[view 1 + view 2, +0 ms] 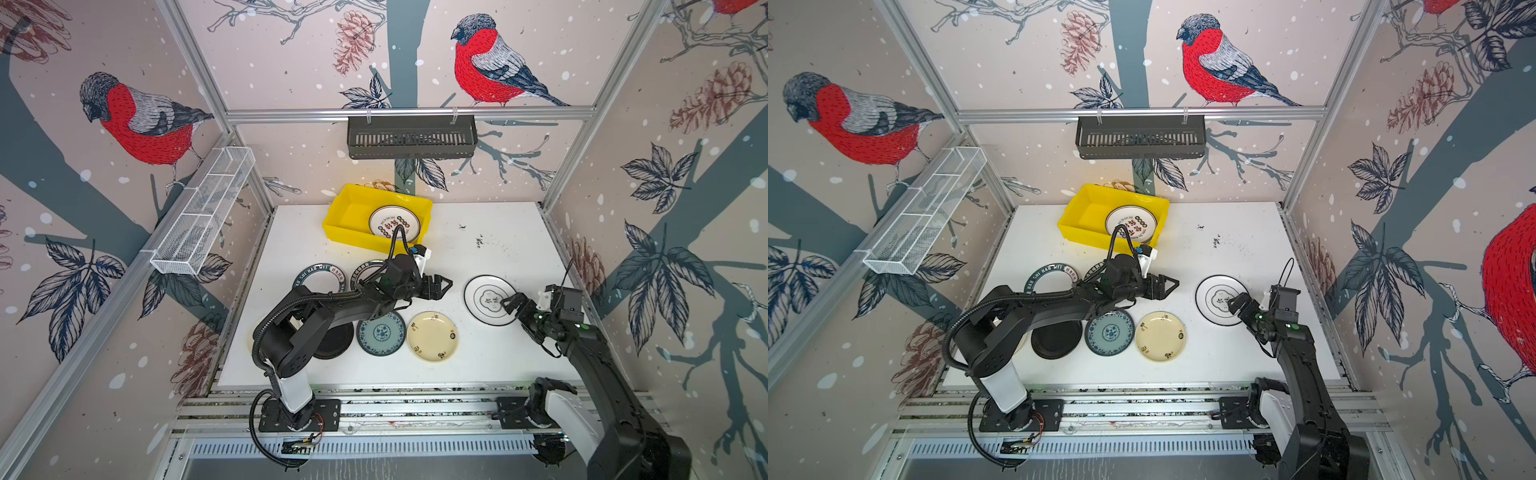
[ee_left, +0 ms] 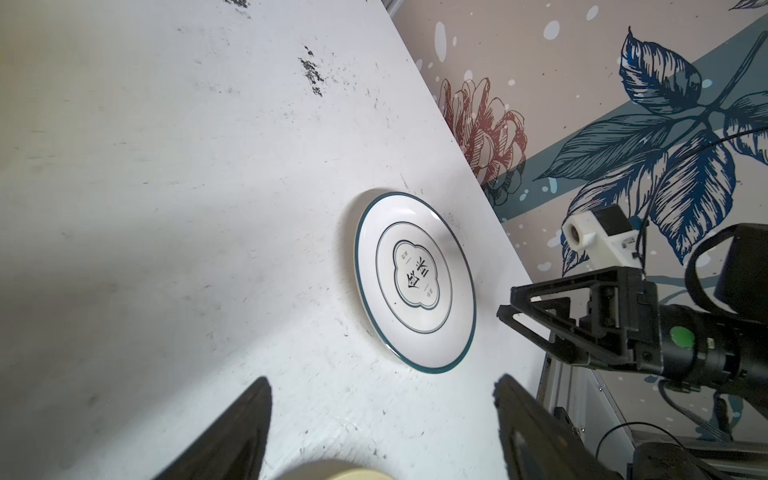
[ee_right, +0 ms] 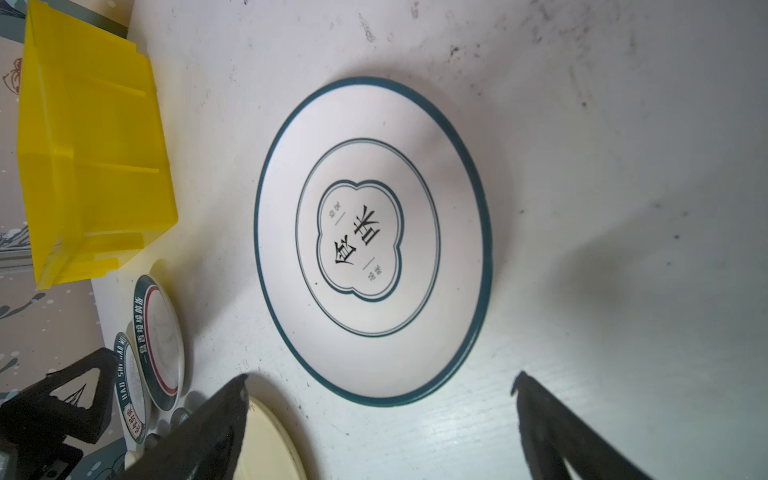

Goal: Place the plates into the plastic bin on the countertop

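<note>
While a top view showed one red-lettered plate (image 1: pixel 395 224) inside the yellow bin (image 1: pixel 345 208) just above mid-frame, the left wrist view showed the left gripper (image 2: pixel 382 380) agape and empty, the right wrist view the right gripper (image 3: pixel 381 375) likewise, facing a teal-rimmed plate (image 3: pixel 370 241).

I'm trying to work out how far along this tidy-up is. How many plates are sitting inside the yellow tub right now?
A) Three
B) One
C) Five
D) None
B: a single white plate with red characters lies inside the yellow tub, while the other plates are out on the white countertop.
</note>
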Controlling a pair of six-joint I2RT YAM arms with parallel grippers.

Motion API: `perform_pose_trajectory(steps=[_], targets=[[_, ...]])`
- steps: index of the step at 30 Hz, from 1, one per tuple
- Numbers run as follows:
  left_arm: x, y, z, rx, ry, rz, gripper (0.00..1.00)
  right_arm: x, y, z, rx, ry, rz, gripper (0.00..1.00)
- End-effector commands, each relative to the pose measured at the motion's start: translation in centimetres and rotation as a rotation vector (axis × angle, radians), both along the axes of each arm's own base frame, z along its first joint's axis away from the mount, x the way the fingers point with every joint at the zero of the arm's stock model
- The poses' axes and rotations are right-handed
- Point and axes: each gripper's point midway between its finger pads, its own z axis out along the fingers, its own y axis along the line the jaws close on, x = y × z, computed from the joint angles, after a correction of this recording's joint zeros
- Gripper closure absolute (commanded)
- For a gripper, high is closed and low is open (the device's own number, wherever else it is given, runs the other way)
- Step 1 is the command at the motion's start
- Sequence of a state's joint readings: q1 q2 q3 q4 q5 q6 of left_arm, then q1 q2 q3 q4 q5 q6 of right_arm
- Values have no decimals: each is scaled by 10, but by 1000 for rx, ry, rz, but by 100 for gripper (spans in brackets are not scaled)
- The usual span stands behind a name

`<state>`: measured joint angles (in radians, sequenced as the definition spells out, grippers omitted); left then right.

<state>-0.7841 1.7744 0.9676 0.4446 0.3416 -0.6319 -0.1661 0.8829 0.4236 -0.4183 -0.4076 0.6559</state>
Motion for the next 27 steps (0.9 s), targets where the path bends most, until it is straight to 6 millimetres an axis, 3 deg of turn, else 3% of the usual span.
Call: perform_pose_trajectory(steps=[1,7,11,14,27], targets=[[-2,-11,6,-34,3,-26,17,-4,1,-9,16,15,-9,6],[-3,-12,7,-32,7,-22,17,-5,5,-19,37,39,2,20],[-3,-11,6,-28,9,-20,17,1,10,-23,80,4,8,46],[-4,-10,6,-22,11,-22,17,2,9,-27,87,6,-11,53],[-4,-7,25,-42,-56,-18,18,10,-8,-41,90,-13,-112,61]])
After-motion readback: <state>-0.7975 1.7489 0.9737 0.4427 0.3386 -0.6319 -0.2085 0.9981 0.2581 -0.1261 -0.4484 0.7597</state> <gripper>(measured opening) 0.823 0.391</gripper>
